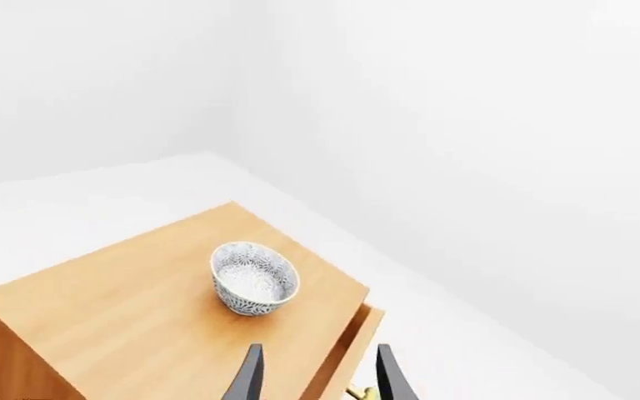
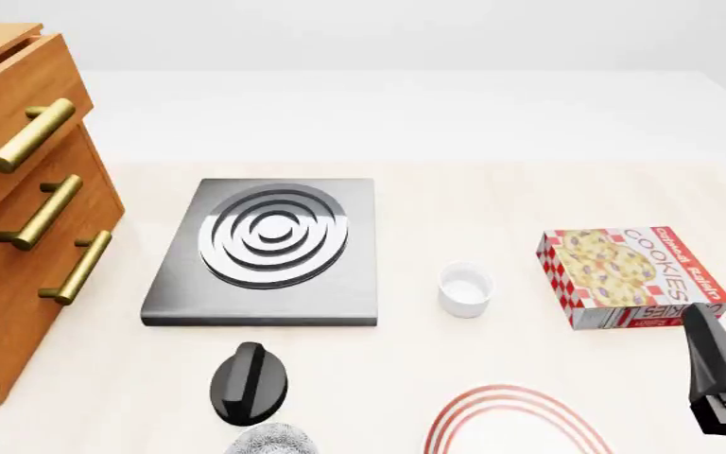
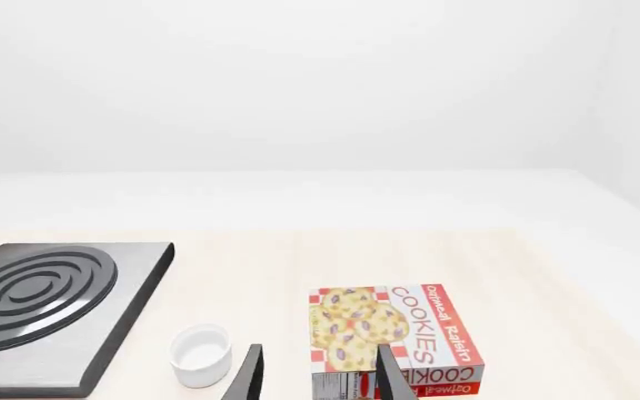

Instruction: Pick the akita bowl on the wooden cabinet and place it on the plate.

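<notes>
The akita bowl [image 1: 253, 277] stands upright on the flat top of the wooden cabinet [image 1: 120, 317], near the edge above the drawers. My left gripper [image 1: 317, 379] hovers open some way short of the bowl, nothing between its fingers [image 1: 247, 377]. The front view shows the cabinet [image 2: 10, 236] at the far left with three brass handles, its top cut off; neither that bowl nor the left gripper appears there. The plate [image 2: 514, 421] with red rings lies at the near edge, partly cropped. My right gripper [image 2: 706, 326] is open and empty at the near right, close to the cookie box.
A grey stove plate [image 2: 268, 246] lies mid-table with a black knob [image 2: 250, 378] in front of it. A second speckled bowl [image 2: 271, 441] peeks in at the near edge. A small white cup [image 2: 465, 288] and a cookie box [image 2: 634, 274] stand right of the stove.
</notes>
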